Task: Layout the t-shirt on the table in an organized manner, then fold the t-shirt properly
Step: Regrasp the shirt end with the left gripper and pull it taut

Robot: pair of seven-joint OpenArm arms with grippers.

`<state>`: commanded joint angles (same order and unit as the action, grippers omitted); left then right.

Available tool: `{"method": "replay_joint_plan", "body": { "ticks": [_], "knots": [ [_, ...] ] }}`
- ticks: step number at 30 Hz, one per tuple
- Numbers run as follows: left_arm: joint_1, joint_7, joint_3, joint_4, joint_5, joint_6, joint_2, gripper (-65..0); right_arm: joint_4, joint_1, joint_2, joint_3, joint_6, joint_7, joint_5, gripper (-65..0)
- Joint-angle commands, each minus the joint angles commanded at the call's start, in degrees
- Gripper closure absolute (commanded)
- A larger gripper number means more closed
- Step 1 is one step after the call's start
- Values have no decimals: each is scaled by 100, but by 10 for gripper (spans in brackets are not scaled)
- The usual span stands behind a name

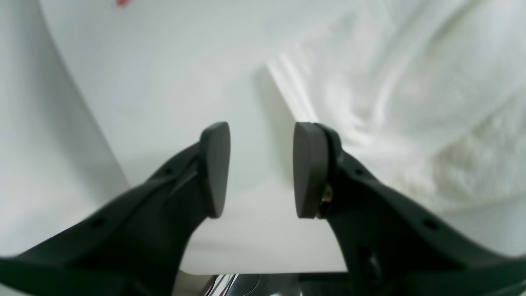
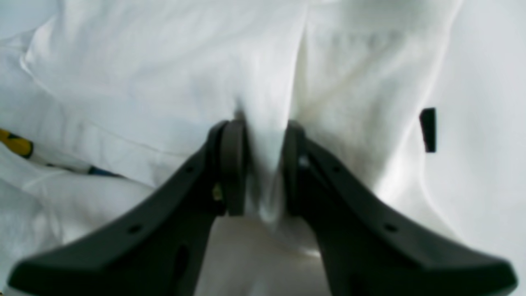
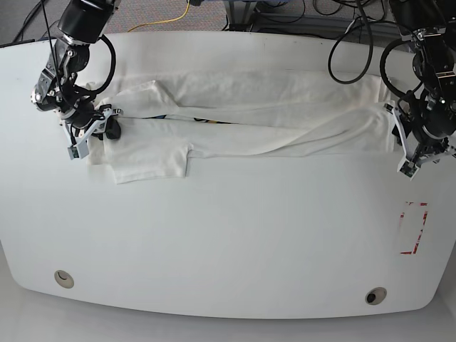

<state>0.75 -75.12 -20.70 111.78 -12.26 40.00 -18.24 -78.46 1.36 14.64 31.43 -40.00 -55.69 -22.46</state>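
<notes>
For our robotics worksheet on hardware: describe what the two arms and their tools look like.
Both arms are black, jointed, with looped black cables along them. The left tool and the right tool each have two dark matte curved fingers ending in flat grey rounded pads, with small screw holes. In the base view, white brackets sit at the wrists.

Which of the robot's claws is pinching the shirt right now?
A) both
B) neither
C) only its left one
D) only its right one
D: in the right wrist view the right gripper squeezes a fold of the t-shirt between its pads, while the left gripper stands open over the bare table.
</notes>
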Motion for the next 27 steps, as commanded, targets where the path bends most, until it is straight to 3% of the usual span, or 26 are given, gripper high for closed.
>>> {"method": "replay_joint_plan", "body": {
  "ticks": [7,12,20,27],
  "knots": [
    [211,79,299,-35,475,0,659,-239,0,-9,-26,0,0,0,0,-152],
    [88,141,712,-62,501,0,862,-239,0,-9,-35,0,0,0,0,-152],
    [-571,360,862,-132,501,0,826,-239,-9,-9,-26,0,0,0,0,-152],
    [-993,809,853,-712,492,0,457,-239,-35,-18,-9,0,0,0,-44,-155]
  ]
}}
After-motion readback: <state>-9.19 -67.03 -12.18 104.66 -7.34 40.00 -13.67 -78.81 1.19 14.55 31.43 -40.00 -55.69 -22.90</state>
